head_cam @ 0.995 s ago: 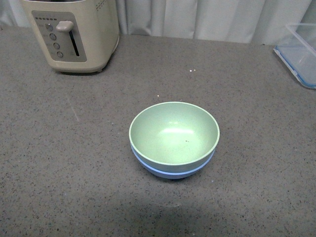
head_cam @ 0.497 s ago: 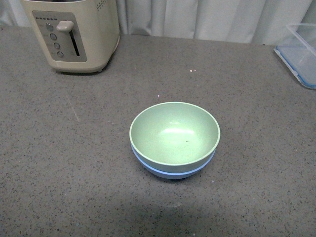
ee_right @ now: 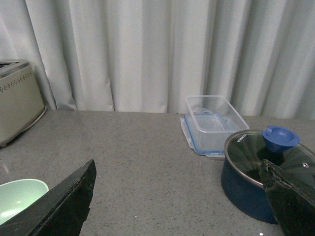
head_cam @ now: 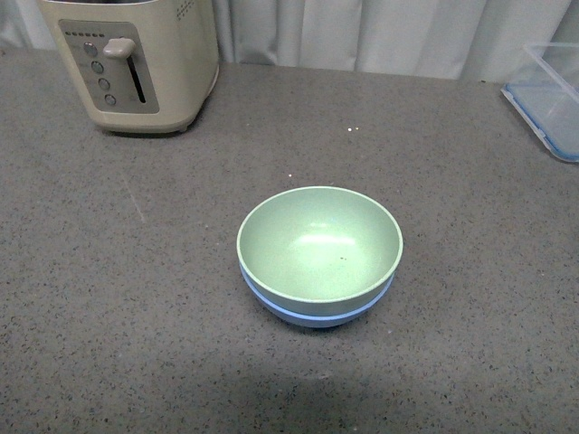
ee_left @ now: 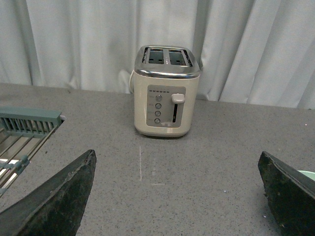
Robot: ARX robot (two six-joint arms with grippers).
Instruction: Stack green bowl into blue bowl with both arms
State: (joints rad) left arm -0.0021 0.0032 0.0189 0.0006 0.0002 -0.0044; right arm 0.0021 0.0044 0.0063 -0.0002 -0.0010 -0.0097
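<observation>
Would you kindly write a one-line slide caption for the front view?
Green bowl nested in blue bowl on a grey counter, toaster behind; no arms in view.

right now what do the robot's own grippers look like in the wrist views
Only the finger ends show. The left gripper has two dark, near-black wedge-shaped fingers with a rough, speckled matte surface. The right gripper looks the same. No cables or markings are visible, and neither arm appears in the front view.
</observation>
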